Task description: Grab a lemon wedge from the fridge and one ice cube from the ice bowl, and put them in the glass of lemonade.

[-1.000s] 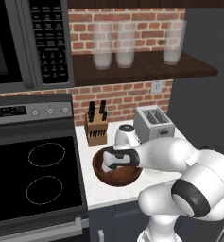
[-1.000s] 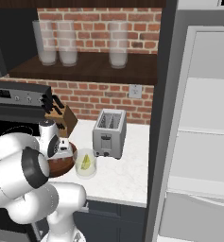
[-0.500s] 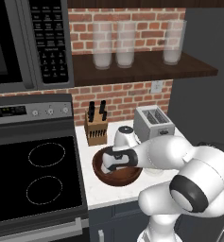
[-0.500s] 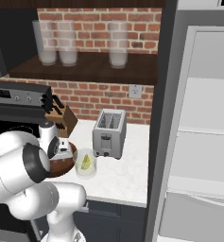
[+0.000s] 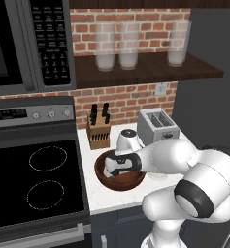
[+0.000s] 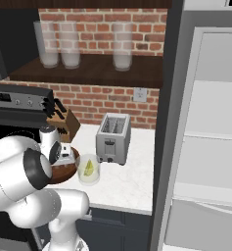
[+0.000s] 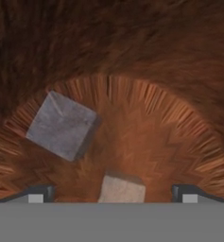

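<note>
The ice bowl (image 5: 131, 181) of dark reddish wood sits on the counter in front of the knife block, and its grained floor (image 7: 146, 137) spreads under the hand. My gripper (image 5: 109, 170) reaches down inside it, open. One ice cube (image 7: 122, 189) lies between the fingertips (image 7: 38, 194), with a gap on both sides. A second ice cube (image 7: 61, 125) rests further off to the left. The glass of lemonade (image 6: 88, 169) stands right of the bowl (image 6: 63, 172), with a lemon wedge (image 6: 89, 167) inside it. The fridge (image 6: 205, 147) stands open at the right.
A silver toaster (image 5: 157, 125) stands behind the bowl to the right, and a knife block (image 5: 99, 131) stands at the back left. The black stove (image 5: 36, 179) borders the counter on the left. Tall frosted glasses (image 5: 128, 46) line the shelf above.
The hand has sunk a little lower and to the left into the bowl. The jaws stay wide apart.
</note>
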